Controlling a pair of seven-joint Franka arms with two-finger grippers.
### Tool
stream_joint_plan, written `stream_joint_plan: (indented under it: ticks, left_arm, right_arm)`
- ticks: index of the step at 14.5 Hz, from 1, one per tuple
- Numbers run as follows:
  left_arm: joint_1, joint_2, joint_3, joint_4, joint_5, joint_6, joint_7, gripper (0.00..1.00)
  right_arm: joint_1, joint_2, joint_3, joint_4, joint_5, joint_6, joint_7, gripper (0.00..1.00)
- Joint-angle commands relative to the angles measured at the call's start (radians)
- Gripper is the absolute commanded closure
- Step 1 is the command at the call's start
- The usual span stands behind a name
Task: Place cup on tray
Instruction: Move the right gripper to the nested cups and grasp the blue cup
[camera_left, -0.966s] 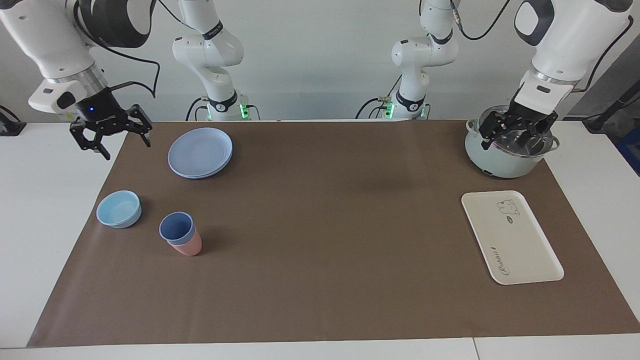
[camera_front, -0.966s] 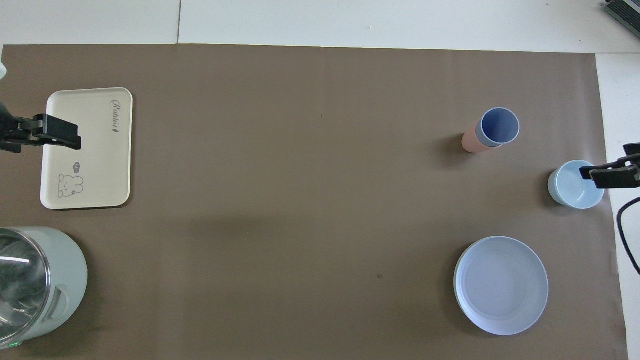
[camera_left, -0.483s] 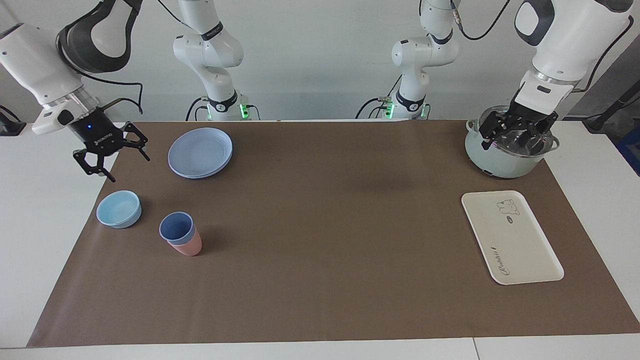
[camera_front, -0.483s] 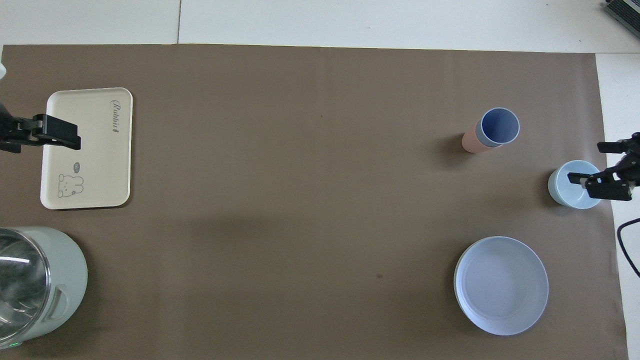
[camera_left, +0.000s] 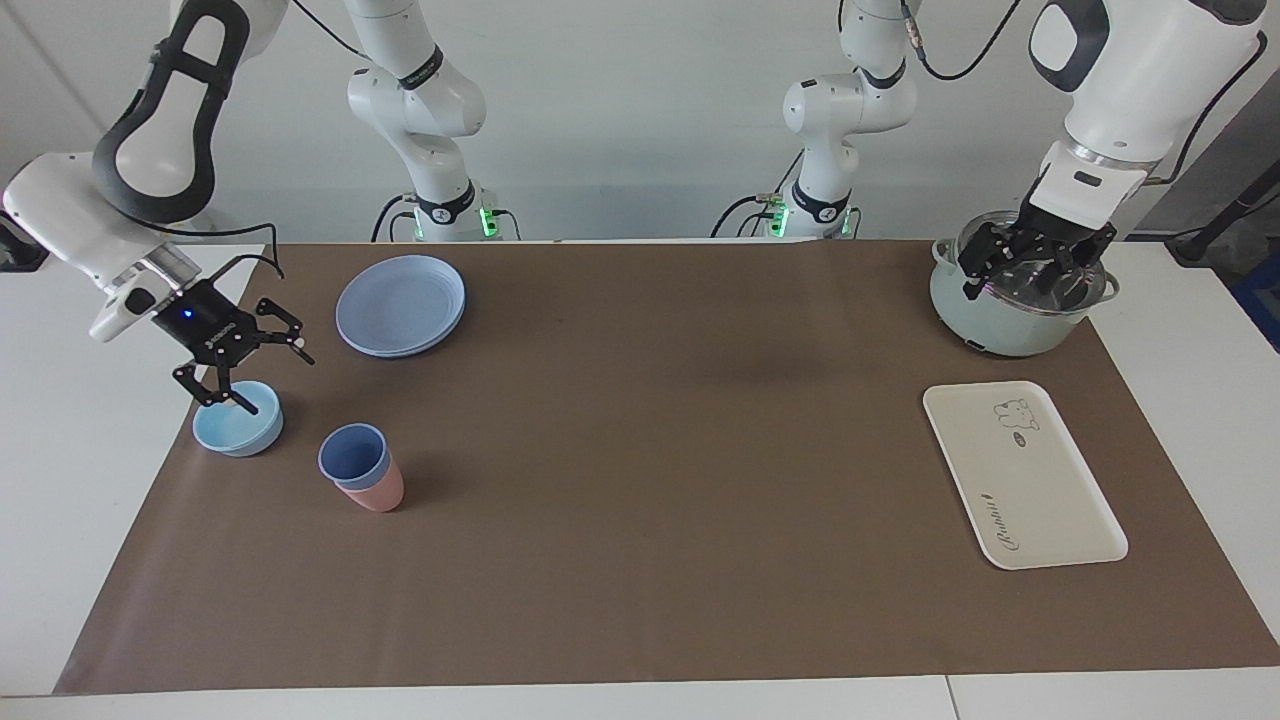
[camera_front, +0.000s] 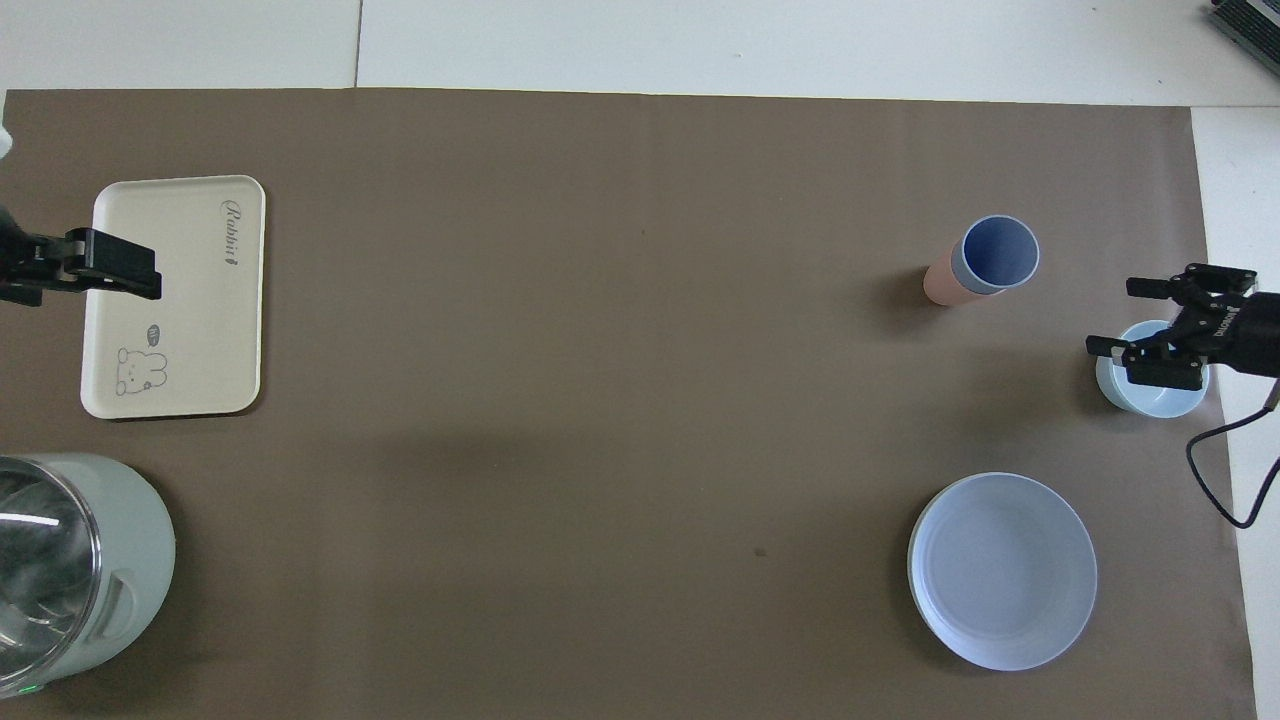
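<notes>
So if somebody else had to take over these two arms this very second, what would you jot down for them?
Right gripper: open, holds nothing, hanging over the light-blue bowl at the right arm's end of the table.
Left gripper: open, holds nothing, waiting high over the tray.
Blue cup: upright, nested in the pink cup, beside the bowl, untouched.
Tray: bare, at the left arm's end, farther from the robots than the pot.
Done: nothing yet.
Left: lift the blue cup out of the pink one, carry it along the table, set it on the tray.
</notes>
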Motion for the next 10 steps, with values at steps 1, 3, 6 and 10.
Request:
stream_joint_plan:
  ticks: [1, 3, 6, 10]
  left_arm:
    - [0.001, -0.016, 0.001, -0.019, 0.012, 0.015, -0.007, 0.00]
    - [-0.001, -0.016, 0.001, -0.017, 0.012, 0.016, -0.007, 0.00]
    - [-0.001, -0.016, 0.001, -0.017, 0.012, 0.010, -0.007, 0.00]
    - [-0.001, -0.016, 0.001, -0.017, 0.012, 0.009, -0.009, 0.00]
  right_arm:
    - [-0.009, 0.064, 0.009, 0.002, 0.118, 0.036, -0.123, 0.00]
    - [-0.010, 0.114, 0.010, 0.002, 0.203, 0.036, -0.221, 0.00]
    - [-0.009, 0.197, 0.010, 0.004, 0.383, 0.023, -0.403, 0.00]
    - [0.004, 0.239, 0.010, 0.002, 0.467, 0.015, -0.501, 0.00]
